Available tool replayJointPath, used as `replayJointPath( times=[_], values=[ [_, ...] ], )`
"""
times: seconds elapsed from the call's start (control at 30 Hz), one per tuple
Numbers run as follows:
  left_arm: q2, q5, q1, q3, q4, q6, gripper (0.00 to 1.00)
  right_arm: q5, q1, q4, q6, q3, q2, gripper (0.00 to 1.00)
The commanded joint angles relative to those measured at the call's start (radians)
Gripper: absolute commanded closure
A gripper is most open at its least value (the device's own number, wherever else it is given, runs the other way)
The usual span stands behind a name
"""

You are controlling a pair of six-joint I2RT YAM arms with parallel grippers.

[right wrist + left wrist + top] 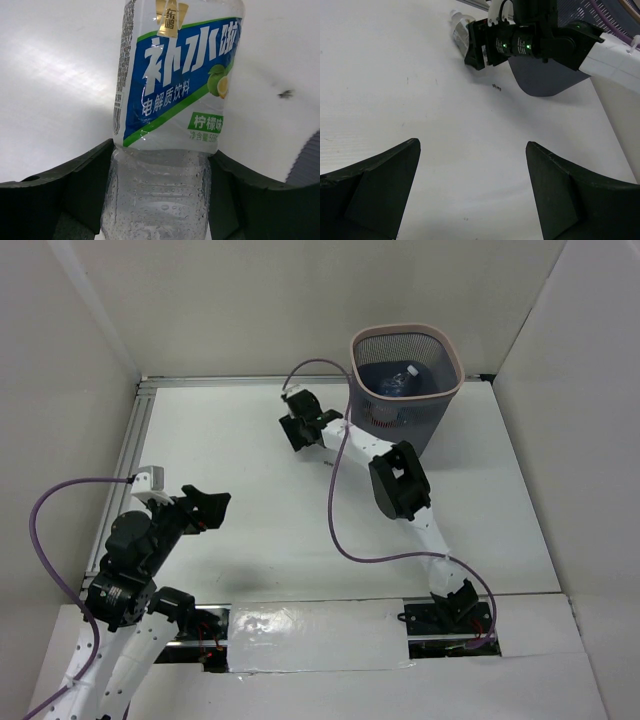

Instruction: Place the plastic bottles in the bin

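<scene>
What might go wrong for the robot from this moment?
1. The right gripper holds the blue-label bottle by its bare, ribbed end, so it might slip or tilt when lifted.
2. The bin stands tall close beside it; a low swing could knock the rim and tip it.

R arm reaches fwd and left, elbow bent, right gripper (298, 421) low w/ both fingers pressed against a plastic bottle (170, 90). L arm sits folded near its base, left gripper (472, 145) pointing fwd, fingers spread wide apart.
</scene>
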Motion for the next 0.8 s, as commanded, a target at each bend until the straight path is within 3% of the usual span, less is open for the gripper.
replayJointPath(
  times=[0.0, 0.13, 0.17, 0.27, 0.3, 0.53, 0.77],
  values=[
    [-0.018, -0.002, 0.005, -0.003, 0.063, -0.014, 0.01, -0.131, 0.089, 0.049, -0.128, -0.089, -0.165, 0.64],
    [-0.041, 0.017, 0.005, -0.012, 0.100, -0.014, 0.01, -0.344, 0.110, 0.001, -0.223, -0.080, -0.299, 0.69],
    [-0.041, 0.028, 0.005, -0.022, 0.120, -0.014, 0.01, -0.419, 0.110, -0.013, -0.246, -0.060, -0.320, 0.76],
    [-0.064, 0.037, 0.005, -0.023, 0.140, -0.014, 0.01, -0.524, 0.101, -0.054, -0.257, 0.053, -0.394, 0.83],
    [-0.064, 0.047, 0.005, -0.032, 0.155, -0.014, 0.01, -0.544, 0.085, -0.054, -0.257, 0.078, -0.412, 0.87],
    [-0.043, 0.098, 0.005, -0.032, 0.215, -0.014, 0.01, -0.538, -0.073, -0.051, -0.224, 0.163, -0.634, 0.89],
    [0.040, 0.153, 0.005, -0.059, 0.308, -0.014, 0.01, -0.577, -0.325, -0.060, -0.234, -0.104, -0.829, 0.88]
  ],
)
